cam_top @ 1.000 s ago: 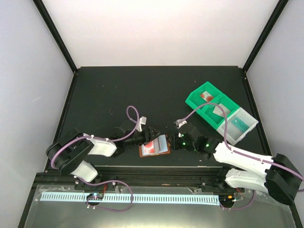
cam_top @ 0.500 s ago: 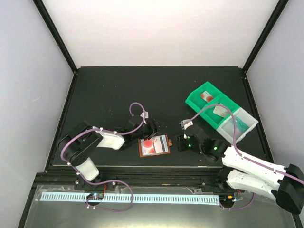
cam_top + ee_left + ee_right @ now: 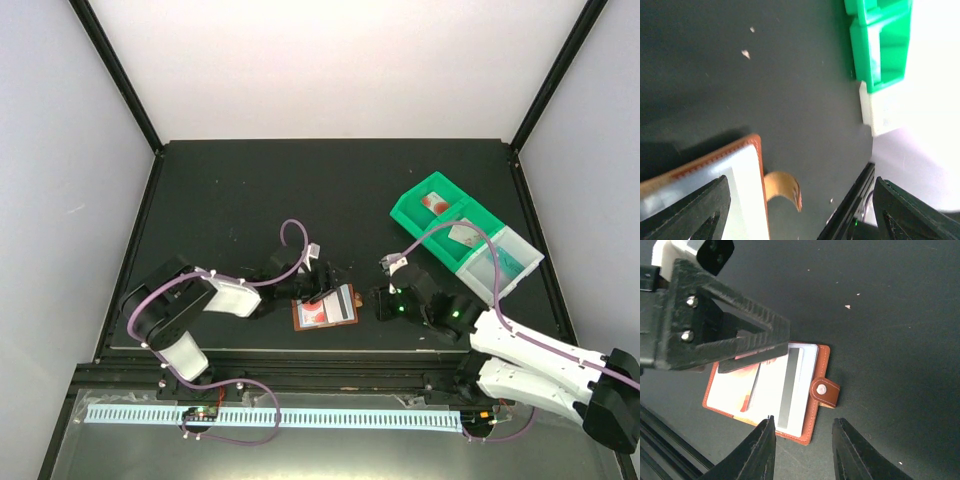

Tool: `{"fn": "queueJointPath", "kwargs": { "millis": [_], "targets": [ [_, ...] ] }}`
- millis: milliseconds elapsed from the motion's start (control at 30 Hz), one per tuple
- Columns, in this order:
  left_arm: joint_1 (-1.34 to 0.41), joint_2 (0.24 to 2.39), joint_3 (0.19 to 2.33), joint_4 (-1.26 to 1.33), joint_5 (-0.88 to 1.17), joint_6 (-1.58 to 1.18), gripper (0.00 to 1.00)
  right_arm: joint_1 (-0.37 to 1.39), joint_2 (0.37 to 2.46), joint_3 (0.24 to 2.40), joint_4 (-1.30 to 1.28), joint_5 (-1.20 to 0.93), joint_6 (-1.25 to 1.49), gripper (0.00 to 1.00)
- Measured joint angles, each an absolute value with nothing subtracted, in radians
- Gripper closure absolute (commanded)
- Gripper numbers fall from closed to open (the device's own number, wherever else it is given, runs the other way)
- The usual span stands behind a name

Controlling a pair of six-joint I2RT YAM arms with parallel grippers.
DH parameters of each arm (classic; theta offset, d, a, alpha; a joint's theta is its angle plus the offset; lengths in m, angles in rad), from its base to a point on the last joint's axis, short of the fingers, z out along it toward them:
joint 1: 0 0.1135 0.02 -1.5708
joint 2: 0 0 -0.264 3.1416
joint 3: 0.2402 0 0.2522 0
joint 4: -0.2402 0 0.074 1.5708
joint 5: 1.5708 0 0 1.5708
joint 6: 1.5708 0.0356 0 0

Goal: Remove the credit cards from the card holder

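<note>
Open on the counter (image 3: 250, 190) near its near edge, the brown card holder (image 3: 325, 312) shows a white card (image 3: 315, 310) with a red blot and a grey-striped card (image 3: 790, 390) against its pale lining. The left fingers (image 3: 750, 347), spread wide, hang over its far edge. The right fingers (image 3: 765, 445), parted and empty, sit just beside its snap tab (image 3: 825, 391). A green tray (image 3: 440, 225) stands well apart toward the right edge.

card holder (image 3: 827, 392) stitched leather; credit cards (image 3: 769, 390) smooth plastic; table (image 3: 890, 315) matt; tray (image 3: 863, 49) glossy plastic
</note>
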State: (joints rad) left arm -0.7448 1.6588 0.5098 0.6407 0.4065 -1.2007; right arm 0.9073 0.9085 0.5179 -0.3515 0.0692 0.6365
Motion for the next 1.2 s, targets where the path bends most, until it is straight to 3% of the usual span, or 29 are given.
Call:
{"fn": "queueJointPath", "kwargs": {
  "millis": [300, 533, 833, 1200],
  "targets": [
    [-0.767, 1.422, 0.495, 0.428, 0.439, -1.100, 0.22, 0.907, 1.032, 0.532, -0.325, 0.058, 0.624, 0.70],
    [-0.768, 1.246, 0.351, 0.344, 0.373, -1.092, 0.24, 0.907, 1.150, 0.560, -0.252, 0.010, 0.622, 0.66],
    [-0.768, 1.288, 0.283, 0.360, 0.337, -1.102, 0.30, 0.896, 1.268, 0.603, -0.181, 0.006, 0.598, 0.63],
    [-0.798, 1.398, 0.244, 0.564, 0.343, -1.162, 0.38, 0.889, 1.393, 0.646, -0.133, -0.002, 0.552, 0.65]
  ]
}}
